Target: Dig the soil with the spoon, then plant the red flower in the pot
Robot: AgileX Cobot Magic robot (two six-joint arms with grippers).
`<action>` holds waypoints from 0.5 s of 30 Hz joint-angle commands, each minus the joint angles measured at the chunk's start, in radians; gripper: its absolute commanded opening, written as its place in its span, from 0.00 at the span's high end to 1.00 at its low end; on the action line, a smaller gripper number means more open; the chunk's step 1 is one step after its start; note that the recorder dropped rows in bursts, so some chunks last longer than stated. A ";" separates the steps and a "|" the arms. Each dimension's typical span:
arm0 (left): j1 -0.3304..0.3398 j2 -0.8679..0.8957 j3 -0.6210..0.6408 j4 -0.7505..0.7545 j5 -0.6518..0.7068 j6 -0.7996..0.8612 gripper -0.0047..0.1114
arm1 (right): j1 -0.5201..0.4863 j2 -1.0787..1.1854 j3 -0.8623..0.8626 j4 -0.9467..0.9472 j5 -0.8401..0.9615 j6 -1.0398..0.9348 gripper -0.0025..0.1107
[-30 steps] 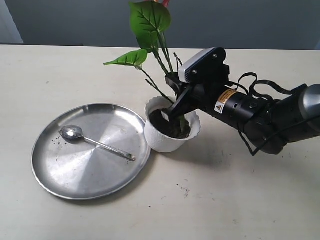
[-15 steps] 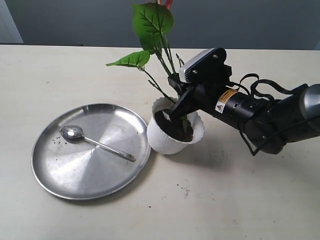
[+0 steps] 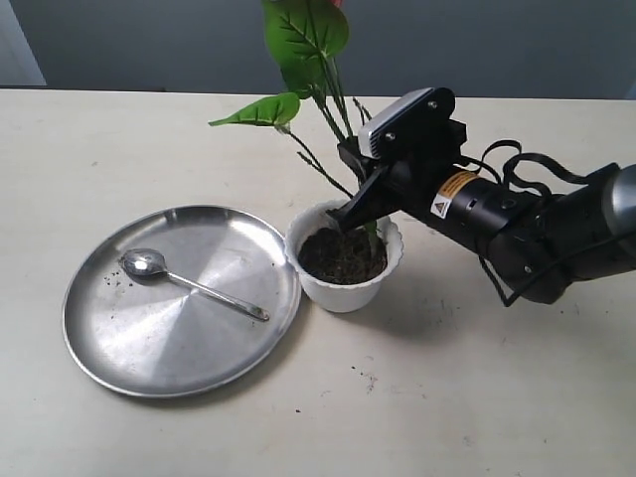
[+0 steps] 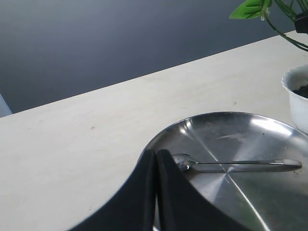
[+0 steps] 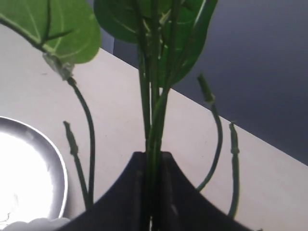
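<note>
The white scalloped pot point(image 3: 343, 283) stands upright beside the steel plate, with dark soil point(image 3: 338, 256) in it. The red flower point(image 3: 303, 35) rises from the soil; mostly its green leaves and stems show, and only a sliver of red at the frame's top. My right gripper point(image 3: 355, 213) sits just above the pot's rim, shut on the stem bundle point(image 5: 153, 96). The spoon point(image 3: 189, 281) lies on the plate, bowl up. My left gripper point(image 4: 156, 154) is shut and empty, held well above the table, off to the side of the plate. It is out of the exterior view.
The large round steel plate point(image 3: 149, 348) lies left of the pot, touching or nearly touching it, with a few soil crumbs on it. Crumbs dot the pale table point(image 3: 417, 417) in front of the pot. The right arm's cables point(image 3: 517, 164) hang behind it.
The pot was tipped and has come upright, so its soil now shows. My right gripper and the flower have lifted slightly and shifted right. Spoon and plate have stayed put.
</note>
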 commanded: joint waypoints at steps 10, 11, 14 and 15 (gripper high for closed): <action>-0.005 -0.001 -0.002 -0.008 -0.013 -0.002 0.96 | -0.002 -0.026 -0.024 -0.124 -0.037 0.063 0.96; -0.005 -0.001 -0.002 -0.008 -0.013 -0.002 0.96 | -0.002 -0.028 -0.024 -0.124 -0.050 0.080 0.96; -0.005 -0.001 -0.002 -0.008 -0.013 -0.002 0.96 | -0.002 -0.028 -0.024 -0.127 -0.092 0.111 0.96; -0.005 -0.001 -0.002 -0.008 -0.013 -0.002 0.96 | -0.002 -0.028 -0.022 -0.119 -0.112 0.122 0.96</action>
